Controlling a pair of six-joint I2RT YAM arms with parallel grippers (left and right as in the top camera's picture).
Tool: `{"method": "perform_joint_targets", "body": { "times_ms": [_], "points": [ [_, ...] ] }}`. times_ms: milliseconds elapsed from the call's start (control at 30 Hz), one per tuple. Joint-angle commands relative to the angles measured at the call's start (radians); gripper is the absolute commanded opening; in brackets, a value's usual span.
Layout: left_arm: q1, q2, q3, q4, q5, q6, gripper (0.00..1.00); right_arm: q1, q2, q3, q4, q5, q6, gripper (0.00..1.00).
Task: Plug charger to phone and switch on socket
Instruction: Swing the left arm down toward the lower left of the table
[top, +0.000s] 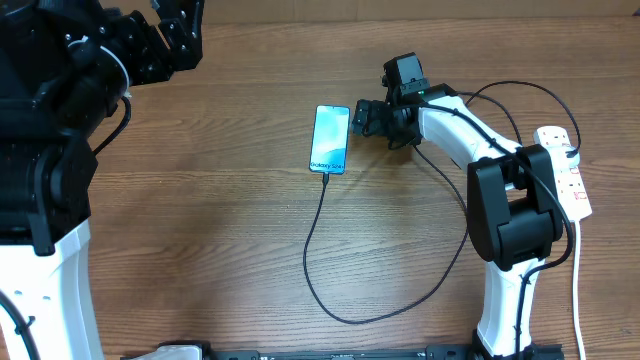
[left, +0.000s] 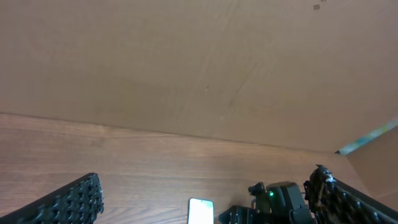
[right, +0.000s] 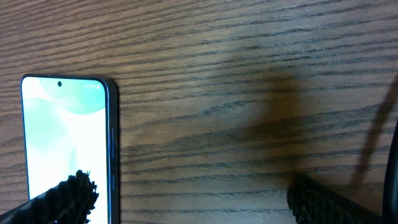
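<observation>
Charger looked seated in the phone's six-o'clock end at centre of the tabletop, right claw spread empty at its three o'clock, left claw spread at ten, socket out at three o'clock seemingly yet to be switched.

The wooden tabletop carries the phone, screen up, just left of the right tool. The charger loops from the phone's edge. The socket lies well to the right of that tool.

Phone, charger, socket
Lit phone lies flat, screen up; black charger's tip meets its near edge; white socket lies well apart, far right.
</observation>
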Motion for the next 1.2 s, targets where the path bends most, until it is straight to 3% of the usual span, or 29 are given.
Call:
{"method": "perform_joint_targets", "body": {
  "times_ms": [0,367,900,1167],
  "points": [
    [-0.004,0.013,0.005,-0.011,-0.013,0.019,1.0,-0.012,0.011,-0.009,-0.008,0.021,0.003,1.0],
    [-0.004,0.003,-0.092,-0.029,-0.013,0.019,1.0,-0.012,0.011,-0.009,-0.008,0.021,0.003,1.0],
    [-0.004,-0.138,-0.59,-0.029,-0.013,0.019,1.0,-0.012,0.011,-0.009,-0.008,0.021,0.003,1.0],
    [-0.004,-0.186,-0.75,-0.029,-0.013,0.019,1.0,-0.012,0.011,-0.009,-0.008,0.021,0.003,1.0]
  ]
}}
